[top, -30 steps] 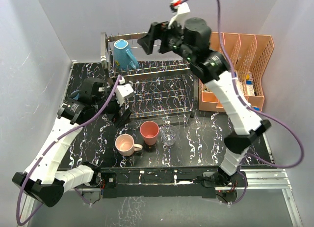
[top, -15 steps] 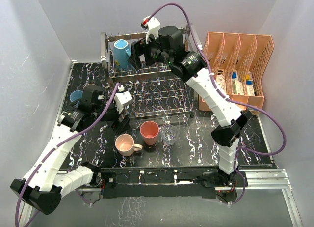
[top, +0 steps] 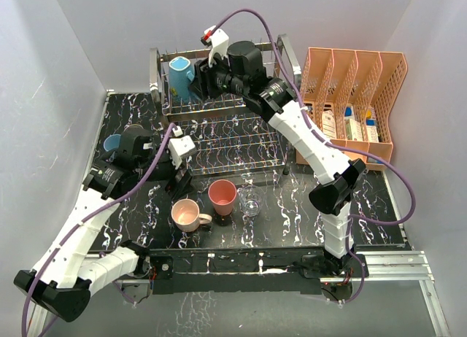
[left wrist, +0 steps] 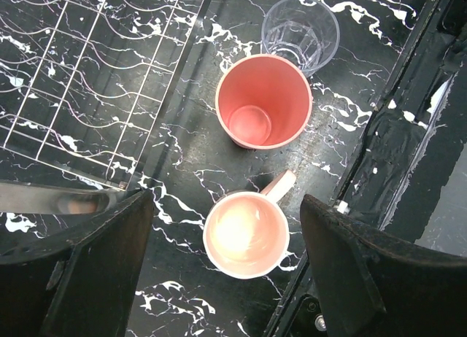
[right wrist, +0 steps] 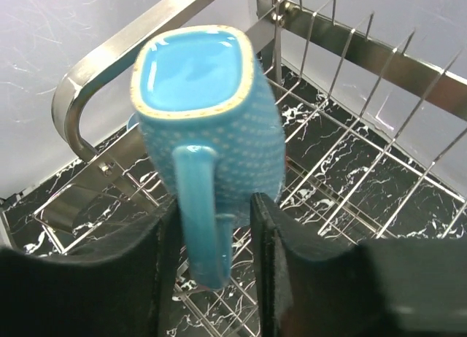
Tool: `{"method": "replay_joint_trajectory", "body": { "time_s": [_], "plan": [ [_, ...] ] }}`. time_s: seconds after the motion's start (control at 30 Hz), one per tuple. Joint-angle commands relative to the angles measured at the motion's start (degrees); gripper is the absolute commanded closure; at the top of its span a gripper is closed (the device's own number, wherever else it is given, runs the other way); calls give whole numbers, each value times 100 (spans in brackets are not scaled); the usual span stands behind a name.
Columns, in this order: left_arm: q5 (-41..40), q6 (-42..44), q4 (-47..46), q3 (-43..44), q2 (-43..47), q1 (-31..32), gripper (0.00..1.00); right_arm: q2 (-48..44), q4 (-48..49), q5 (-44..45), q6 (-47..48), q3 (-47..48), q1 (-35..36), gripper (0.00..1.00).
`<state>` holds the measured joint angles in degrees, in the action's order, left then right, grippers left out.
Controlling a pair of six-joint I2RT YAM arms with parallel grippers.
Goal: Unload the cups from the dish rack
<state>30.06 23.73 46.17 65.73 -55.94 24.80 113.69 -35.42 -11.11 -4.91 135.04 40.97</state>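
A teal handled mug (top: pixel 182 76) (right wrist: pixel 208 111) leans on the upper tier of the chrome dish rack (top: pixel 219 133) (right wrist: pixel 350 52), at its left end. My right gripper (top: pixel 198 82) (right wrist: pixel 215 235) straddles the mug's handle with narrowed jaws. The left pad lies against the handle and a thin gap shows at the right pad. My left gripper (top: pixel 179 165) (left wrist: pixel 225 200) hangs open and empty above the pale pink mug (top: pixel 186 214) (left wrist: pixel 244 235). The salmon-red tumbler (top: pixel 222 196) (left wrist: pixel 263 100) and clear glass (top: pixel 252 200) (left wrist: pixel 300 27) stand upright beside that mug.
A light blue tumbler (top: pixel 112 143) stands on the table at the far left, half hidden by my left arm. An orange perforated organiser (top: pixel 357 96) with small boxes sits right of the rack. White walls enclose the table.
My right arm swung left along the rack to the teal mug, and its jaws narrowed round the handle. The left gripper stayed open over the pink mug.
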Motion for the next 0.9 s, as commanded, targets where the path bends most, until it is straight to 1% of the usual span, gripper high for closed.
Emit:
{"method": "replay_joint_trajectory", "body": {
  "time_s": [0.0, 0.1, 0.23, 0.5, 0.7, 0.87],
  "plan": [
    [197, -42, -114, -14, 153, -36, 21, 117, 244, 171, 115, 39, 49, 65],
    [204, -65, -164, 9, 154, -36, 22, 63, 384, 332, 83, -16, 44, 80],
    [194, -95, -284, 42, 148, -36, 22, -48, 641, 687, 15, -94, 45, 91],
    [80, -185, -813, 161, 141, -36, 20, -447, 1490, 1133, -384, -399, -30, 92],
    [37, -272, -1320, 207, 90, -36, 20, -938, 2257, 794, -1205, -900, -468, 92],
    [0, -247, -1571, 236, 79, -36, 20, -1297, 2608, 476, -1710, -1141, -792, 92]
  ]
}}
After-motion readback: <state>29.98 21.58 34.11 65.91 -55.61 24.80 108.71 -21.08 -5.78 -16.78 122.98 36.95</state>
